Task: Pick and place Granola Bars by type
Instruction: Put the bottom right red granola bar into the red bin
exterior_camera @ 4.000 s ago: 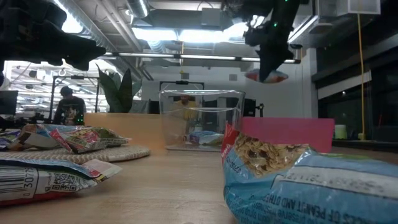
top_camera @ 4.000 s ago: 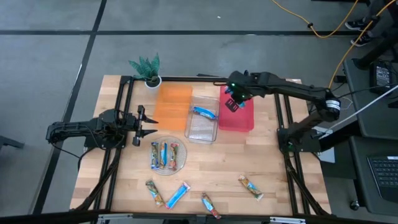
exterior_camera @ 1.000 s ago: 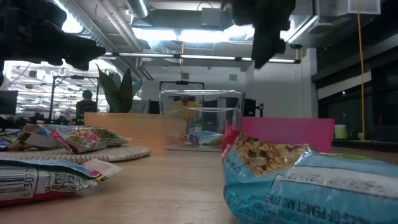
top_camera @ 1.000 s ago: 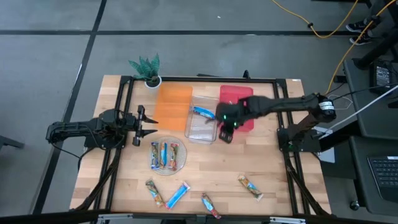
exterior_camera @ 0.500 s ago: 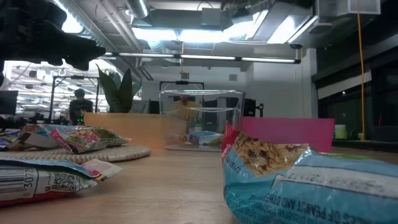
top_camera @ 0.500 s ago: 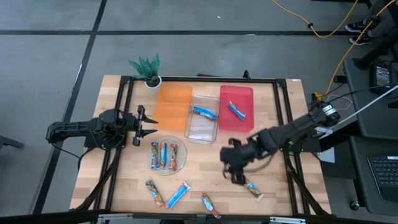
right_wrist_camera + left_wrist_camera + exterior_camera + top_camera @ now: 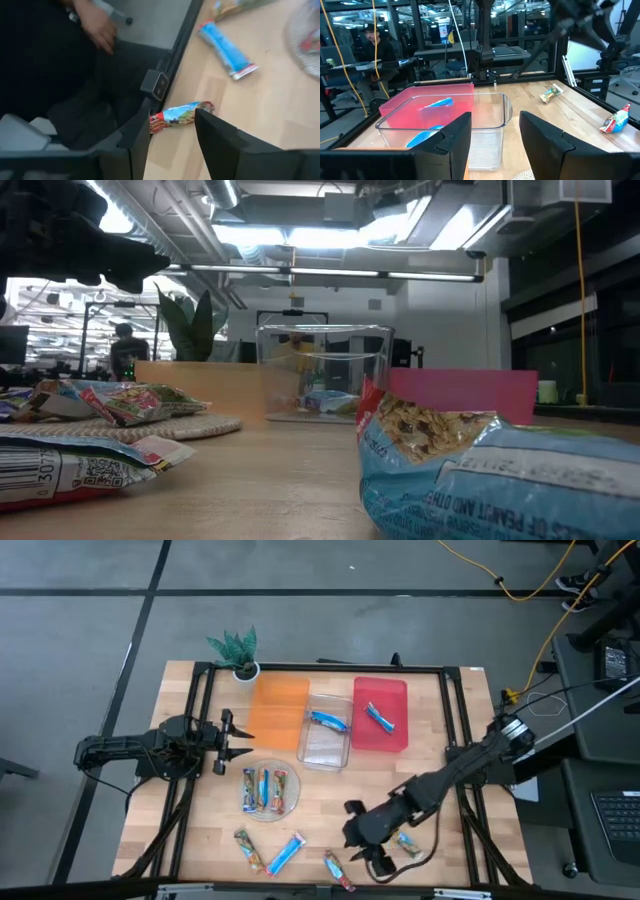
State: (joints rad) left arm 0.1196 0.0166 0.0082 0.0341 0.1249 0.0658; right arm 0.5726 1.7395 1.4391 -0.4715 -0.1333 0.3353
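Observation:
Three granola bars lie on the round clear plate (image 7: pixel 268 790). Loose on the table near its front edge are a tan bar (image 7: pixel 248 848), a blue bar (image 7: pixel 285 853), a tan bar (image 7: pixel 338 870) and another tan bar (image 7: pixel 405 843) partly under my right arm. One blue bar (image 7: pixel 328 721) lies in the clear bin, another (image 7: pixel 380 717) in the red bin. My right gripper (image 7: pixel 358 845) hangs open above the front edge, slanting down; the tan bar (image 7: pixel 180 115) shows between its fingers, untouched. My left gripper (image 7: pixel 222 740) waits open and level at the left.
An orange bin (image 7: pixel 278 712), a clear bin (image 7: pixel 325 745) and a red bin (image 7: pixel 385 735) stand side by side at the back. A small potted plant (image 7: pixel 238 652) is at the far left corner. A person's hand (image 7: pixel 97 25) shows beyond the table's front edge.
My right gripper has swung from beside the clear and red bins toward the table's near edge, rolling and tipping as it went, and has left the low view. Its fingers have opened. The blue bar in the red bin now shows uncovered.

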